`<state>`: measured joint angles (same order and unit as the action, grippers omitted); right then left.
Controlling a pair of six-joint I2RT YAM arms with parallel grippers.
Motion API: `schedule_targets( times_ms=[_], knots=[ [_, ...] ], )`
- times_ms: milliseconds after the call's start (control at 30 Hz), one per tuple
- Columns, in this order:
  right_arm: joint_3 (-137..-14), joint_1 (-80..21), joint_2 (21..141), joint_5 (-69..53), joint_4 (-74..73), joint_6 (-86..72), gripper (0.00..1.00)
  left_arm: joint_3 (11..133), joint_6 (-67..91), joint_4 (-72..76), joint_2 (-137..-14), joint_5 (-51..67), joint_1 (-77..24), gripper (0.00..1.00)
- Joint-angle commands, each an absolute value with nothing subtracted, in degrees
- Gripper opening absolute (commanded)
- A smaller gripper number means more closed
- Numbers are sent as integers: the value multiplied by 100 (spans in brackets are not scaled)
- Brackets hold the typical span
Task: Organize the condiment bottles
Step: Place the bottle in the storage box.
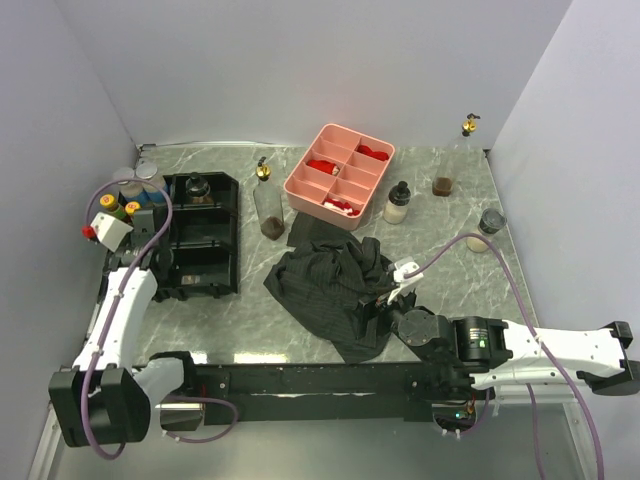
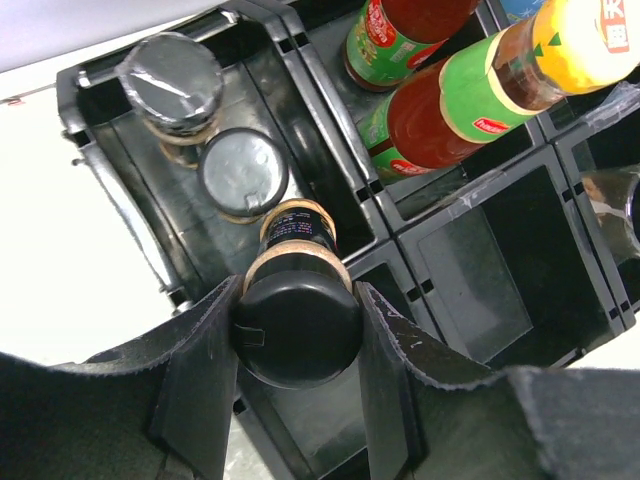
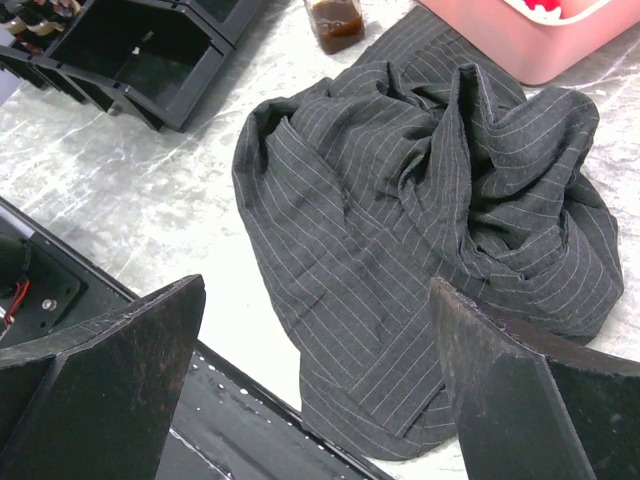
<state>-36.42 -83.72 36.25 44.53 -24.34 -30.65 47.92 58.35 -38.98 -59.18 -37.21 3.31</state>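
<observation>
1. At nine o'clock on the table (image 1: 240,322), the left jaws clench a black-capped bottle (image 2: 298,322) over the black tray (image 2: 402,226).
2. Two grey-lidded jars (image 2: 243,172) stand in the next cell.
3. At five o'clock, the right jaws gape wide above a dark cloth (image 3: 420,200).
4. More bottles (image 1: 398,203) stand loose from twelve to three o'clock.

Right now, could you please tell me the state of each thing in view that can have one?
Left fingers, shut on the black-capped bottle.
Black-capped bottle, capped, held over the black tray.
Right fingers, open and empty.
Striped cloth, crumpled on the table.
Pink tray, partly filled with red pieces.
Grey-lidded jars, closed, in the black tray.
</observation>
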Motion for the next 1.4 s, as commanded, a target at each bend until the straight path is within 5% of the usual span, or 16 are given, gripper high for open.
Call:
schedule_targets(
  times_ms=[0,400,800,1367],
  knots=[
    [-3894,-8350,3639,4456,-2382,-3155,100,4808,5757,-3411,-6134,-3639,430,1],
    [-4043,-8350,3938,4456,-2505,-3164,100,4351,5713,-2681,-6459,-2971,817,16],
    [-3981,-8350,3727,4465,-2523,-3182,100,4411,5450,-2513,-6662,-2602,844,61],
    [-3937,-8350,3604,4210,-2391,-3261,100,5115,3948,-2857,-5134,-1057,844,89]
  ],
)
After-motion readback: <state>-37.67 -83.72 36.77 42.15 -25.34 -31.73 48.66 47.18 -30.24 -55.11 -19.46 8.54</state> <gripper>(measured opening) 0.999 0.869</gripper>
